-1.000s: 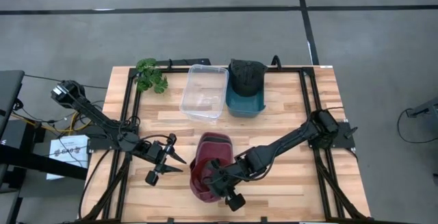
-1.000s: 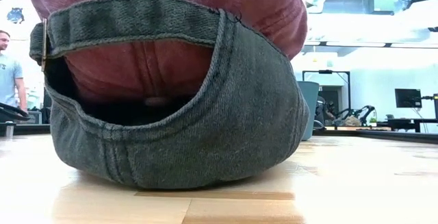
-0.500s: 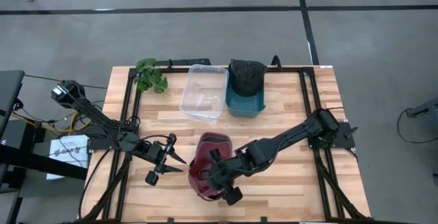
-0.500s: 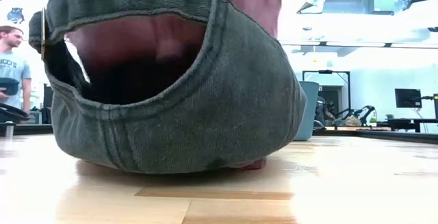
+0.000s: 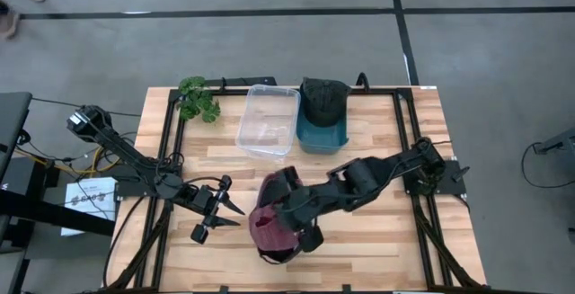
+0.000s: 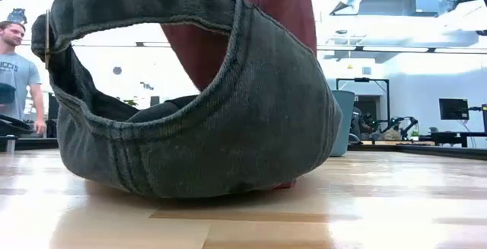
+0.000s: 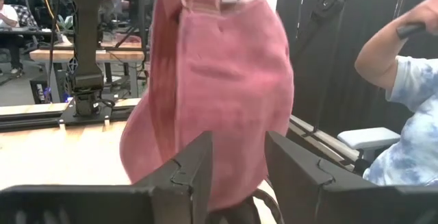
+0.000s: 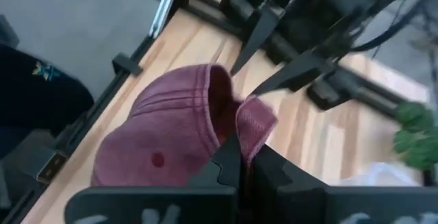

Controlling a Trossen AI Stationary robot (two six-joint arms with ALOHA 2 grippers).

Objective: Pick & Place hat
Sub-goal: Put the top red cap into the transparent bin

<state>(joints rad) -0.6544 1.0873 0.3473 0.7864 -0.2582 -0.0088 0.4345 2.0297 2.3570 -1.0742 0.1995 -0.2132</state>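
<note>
A red hat and a separate grey-green hat with a back strap are near the table's near edge, centre. In the low view the grey-green hat (image 6: 228, 150) rests on the wood while the red hat is raised. My right gripper (image 5: 287, 215) is over it, shut on the crown cloth, as the right wrist view shows (image 8: 239, 150). My left gripper (image 5: 230, 204) waits open to the hats' left, fingers pointing at it; in its wrist view the red hat (image 7: 219, 94) stands beyond the open fingers (image 7: 237, 159). My right gripper pinches a fold of the red crown cloth (image 8: 254, 125) between its two fingers, coming from above and slanting in from the table's right. The red hat hangs below the fingers, while the grey-green hat stays on the table.
A clear plastic bin (image 5: 268, 120) and a teal bin (image 5: 321, 134) holding a dark hat (image 5: 322, 101) stand at the far edge, with a green plant (image 5: 199, 99) to their left. A person (image 6: 15, 74) stands beyond the table; another person's arm (image 7: 404, 114) shows in the left wrist view.
My right gripper has moved up and toward the far edge, staying shut on the red cloth. The red hat has been lifted out of the grey-green hat, so light now shows under that hat's back strap, while it has stayed on the table.
</note>
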